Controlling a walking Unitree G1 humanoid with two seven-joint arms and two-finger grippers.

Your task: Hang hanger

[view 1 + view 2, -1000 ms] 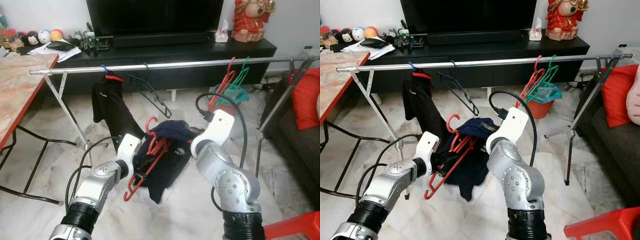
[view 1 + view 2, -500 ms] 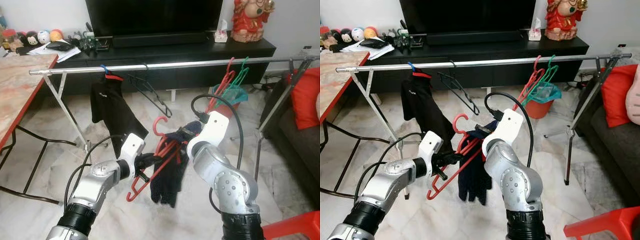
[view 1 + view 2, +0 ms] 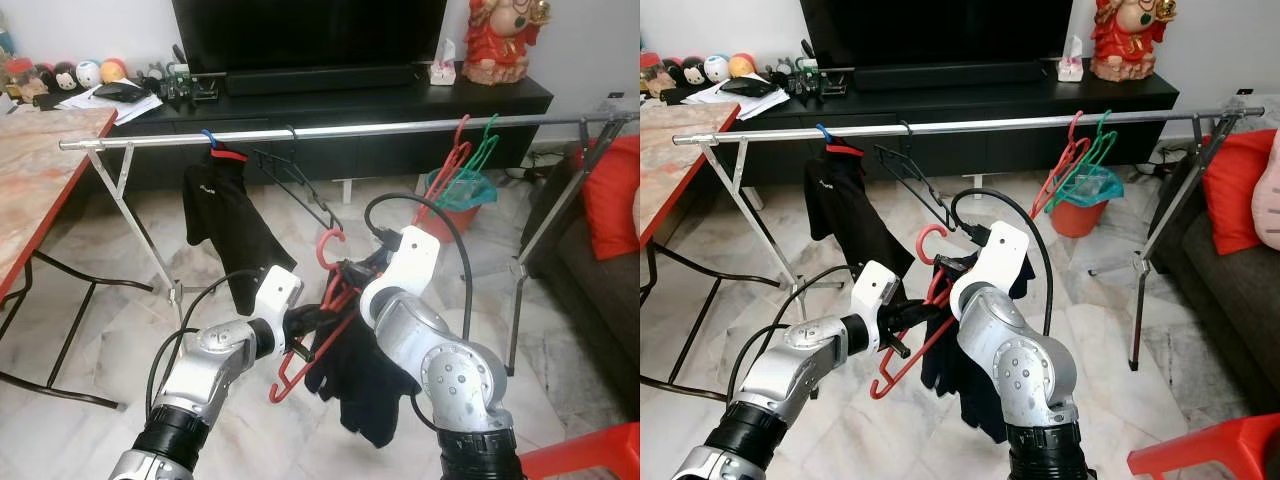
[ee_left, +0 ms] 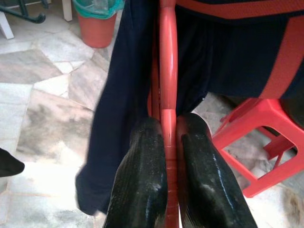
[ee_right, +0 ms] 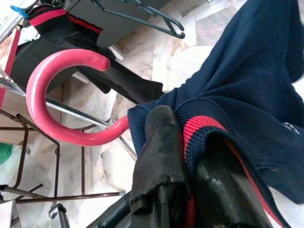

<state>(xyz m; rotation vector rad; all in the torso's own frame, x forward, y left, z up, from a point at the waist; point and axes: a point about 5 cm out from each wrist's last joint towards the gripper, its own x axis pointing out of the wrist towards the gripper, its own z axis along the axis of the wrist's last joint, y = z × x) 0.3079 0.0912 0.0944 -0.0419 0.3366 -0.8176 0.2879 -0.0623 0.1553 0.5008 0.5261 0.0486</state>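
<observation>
Since a second ago we have kept the red hanger (image 3: 318,312) and its dark navy garment (image 3: 362,378) up off the floor, so the cloth still dangles free below our two pincers rather than lying bunched on the tiles. Starting at our left, the left gripper (image 4: 169,142) has its black fingers pressed together on the hanger's red bar, with the garment draped just beyond the fingertips. Beside it, the right gripper (image 5: 183,142) is clamped on the garment's red-striped collar, and the hanger's pink-red hook (image 5: 57,90) curls out just next to those fingers. Above and beyond both pincers runs the metal rail (image 3: 400,127), which the hook does not touch. On the rail, off beyond the left gripper, hang a black shirt (image 3: 222,215) and an empty black hanger (image 3: 300,185); past the right gripper hang spare red and green hangers (image 3: 462,165).
</observation>
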